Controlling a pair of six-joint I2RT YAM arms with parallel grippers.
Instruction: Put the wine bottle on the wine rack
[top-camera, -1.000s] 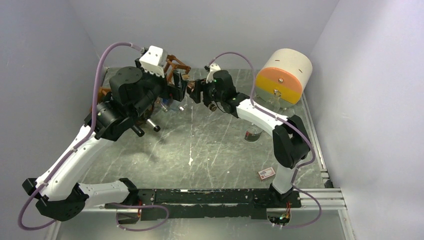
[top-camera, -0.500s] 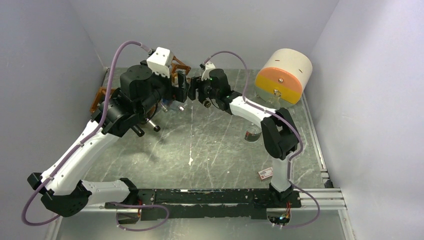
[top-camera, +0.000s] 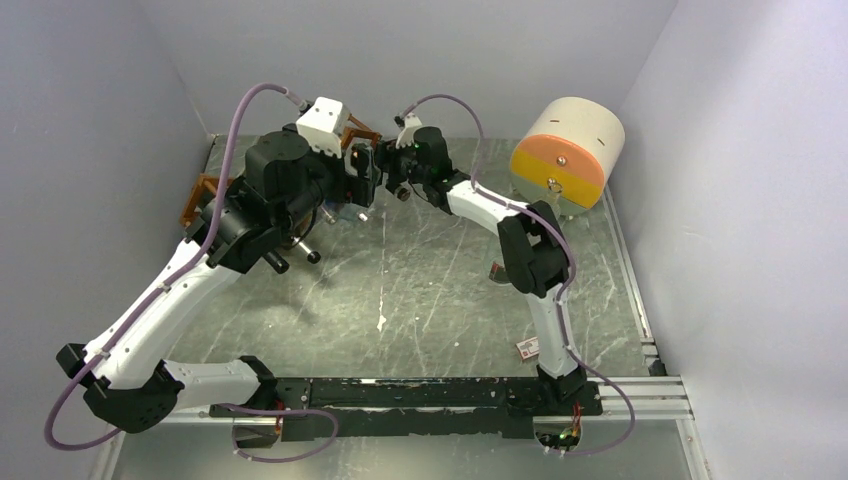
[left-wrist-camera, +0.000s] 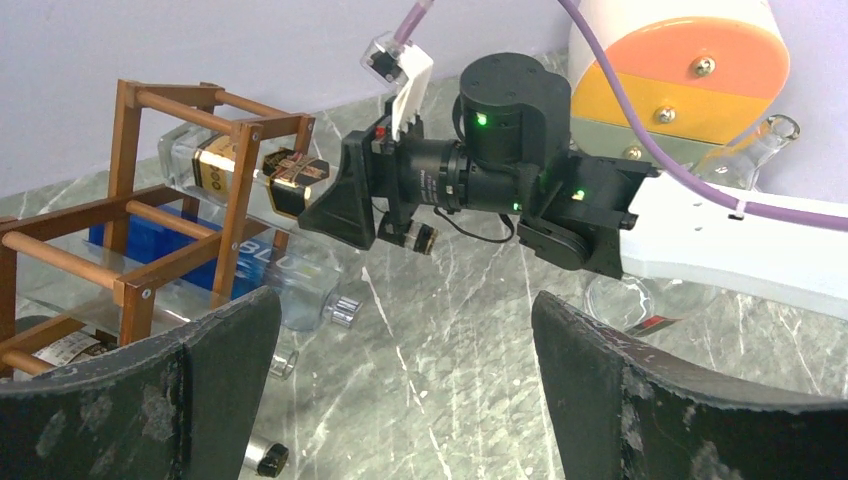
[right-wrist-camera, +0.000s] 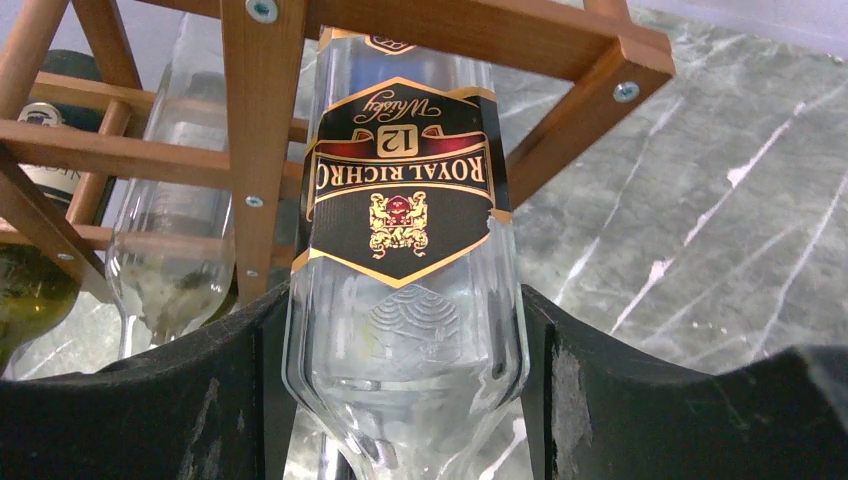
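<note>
a: green marbled table (top-camera: 420, 290), lilac walls. i saw the wine rack (left-wrist-camera: 238, 205) at its far left corner.
b: and the wine bottle (right-wrist-camera: 405, 200)?
a: it lay partway inside an upper cell of the rack, and the right gripper (right-wrist-camera: 405, 400) was clamped around its clear shoulder. the left gripper (left-wrist-camera: 405, 320) hung well above them, spread wide, holding nothing.

Red-brown wood, clear glass, veined green stone.
The wine rack (right-wrist-camera: 250, 150) is reddish-brown wood with silver screws. The wine bottle (right-wrist-camera: 405, 340) is clear glass, its label black edged in gold with a red crest. The worktop (top-camera: 430, 290) is dark grey-green, veined white. The drum (top-camera: 567, 150) is cream, banded orange and yellow. The right pincer (right-wrist-camera: 405, 420) is black, scuffed pale.
</note>
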